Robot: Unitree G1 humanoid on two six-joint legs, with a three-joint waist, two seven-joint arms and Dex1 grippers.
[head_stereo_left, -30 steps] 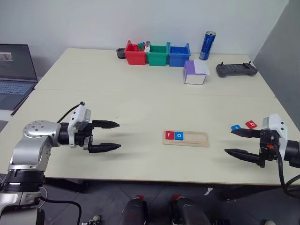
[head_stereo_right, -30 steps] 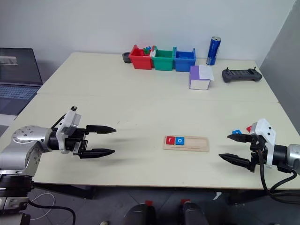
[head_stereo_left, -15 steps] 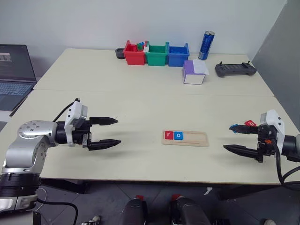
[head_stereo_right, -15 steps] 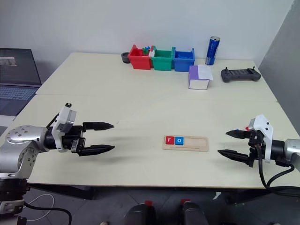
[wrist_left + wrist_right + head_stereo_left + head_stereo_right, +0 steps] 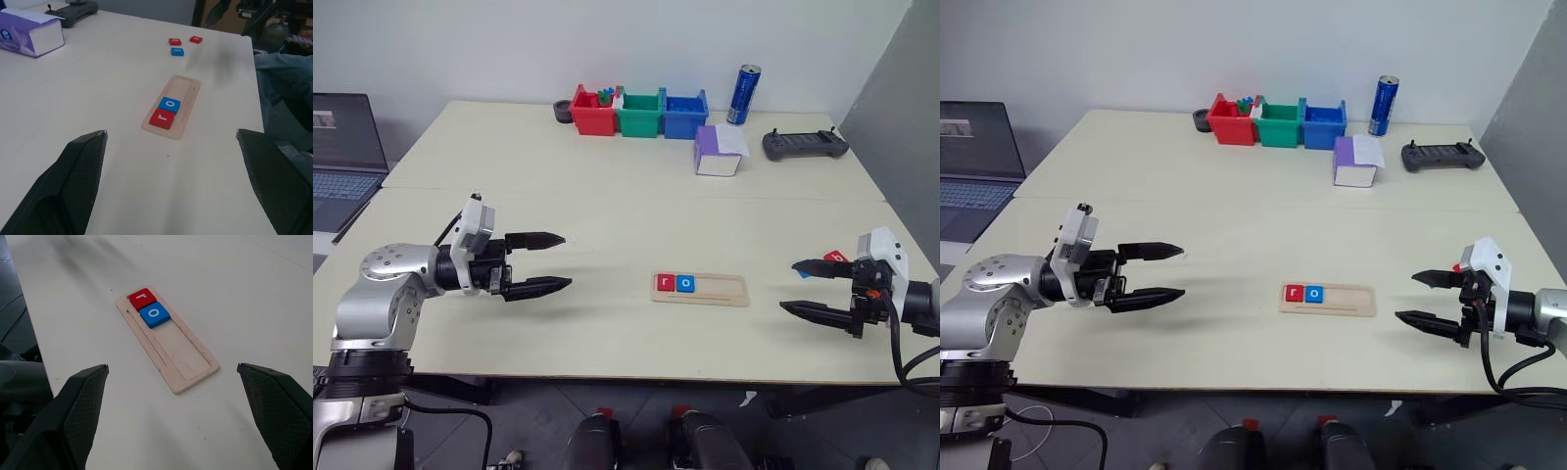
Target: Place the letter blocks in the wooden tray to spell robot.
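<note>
Since a second ago my left hand is lifting slightly while my right hand is staying still, partly hiding the loose letter blocks behind it; both are gaping wide and carrying nothing. Meanwhile the wooden tray is sitting mid-table with r and o at its left end, so I'm judging b is coming next.
</note>
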